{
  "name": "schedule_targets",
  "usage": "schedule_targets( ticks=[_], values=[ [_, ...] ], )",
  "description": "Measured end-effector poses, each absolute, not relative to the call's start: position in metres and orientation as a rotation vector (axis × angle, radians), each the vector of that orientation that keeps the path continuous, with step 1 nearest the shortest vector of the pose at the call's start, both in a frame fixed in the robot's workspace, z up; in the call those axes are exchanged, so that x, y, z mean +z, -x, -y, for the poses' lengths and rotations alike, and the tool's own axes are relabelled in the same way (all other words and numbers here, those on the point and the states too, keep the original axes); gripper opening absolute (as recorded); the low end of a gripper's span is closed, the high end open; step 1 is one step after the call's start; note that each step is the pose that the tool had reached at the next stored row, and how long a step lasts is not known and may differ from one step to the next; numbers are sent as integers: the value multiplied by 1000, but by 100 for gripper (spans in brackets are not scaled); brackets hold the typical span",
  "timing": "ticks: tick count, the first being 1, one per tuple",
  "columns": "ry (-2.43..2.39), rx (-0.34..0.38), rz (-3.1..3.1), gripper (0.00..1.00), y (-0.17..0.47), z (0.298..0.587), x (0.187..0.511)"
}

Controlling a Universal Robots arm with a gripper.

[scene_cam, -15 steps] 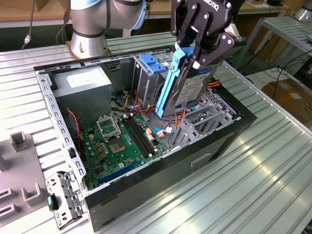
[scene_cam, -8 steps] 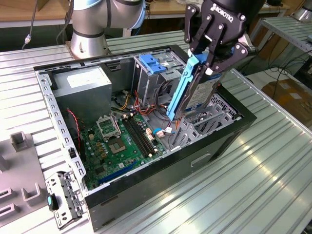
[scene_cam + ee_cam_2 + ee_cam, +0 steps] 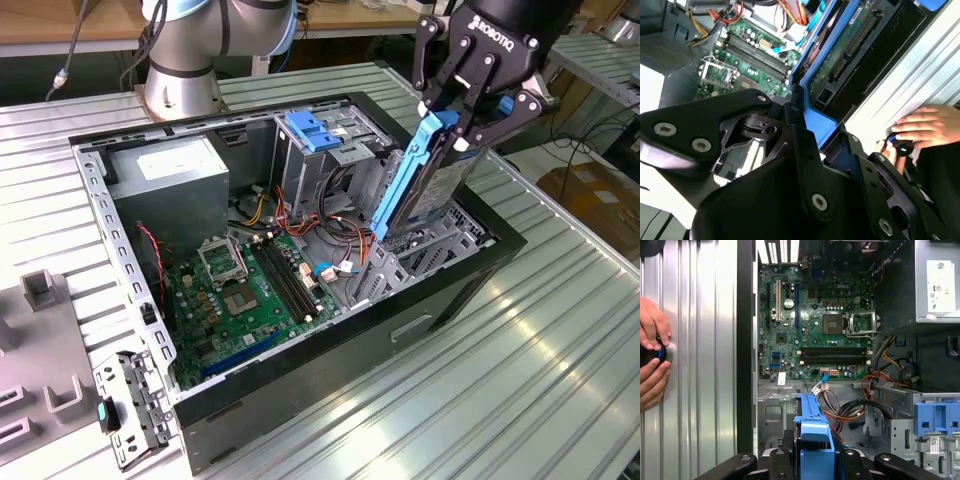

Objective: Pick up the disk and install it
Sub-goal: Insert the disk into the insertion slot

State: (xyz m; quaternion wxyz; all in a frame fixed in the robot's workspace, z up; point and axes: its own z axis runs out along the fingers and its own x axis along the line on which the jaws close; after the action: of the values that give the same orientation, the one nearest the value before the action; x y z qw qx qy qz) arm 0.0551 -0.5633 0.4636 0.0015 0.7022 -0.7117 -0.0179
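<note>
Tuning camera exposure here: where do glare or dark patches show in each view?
Exterior view: bright glare streaks on the ribbed table. Second wrist view: that table washes out pale, the pincer is a dark mass before it. First wrist view: the motherboard is evenly lit.

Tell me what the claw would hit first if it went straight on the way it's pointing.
Probably the grey metal drive cage: the claw, shut on the disk, points steeply down at it, and the disk's lower end would touch first. Depth is hard to judge.
</note>
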Motion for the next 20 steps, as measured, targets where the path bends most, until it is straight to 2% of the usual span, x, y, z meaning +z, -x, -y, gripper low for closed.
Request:
schedule_targets(
  ticks=[20],
  values=[
    [-2201, -56, 2236, 37, -65, 571, 447]
  ],
)
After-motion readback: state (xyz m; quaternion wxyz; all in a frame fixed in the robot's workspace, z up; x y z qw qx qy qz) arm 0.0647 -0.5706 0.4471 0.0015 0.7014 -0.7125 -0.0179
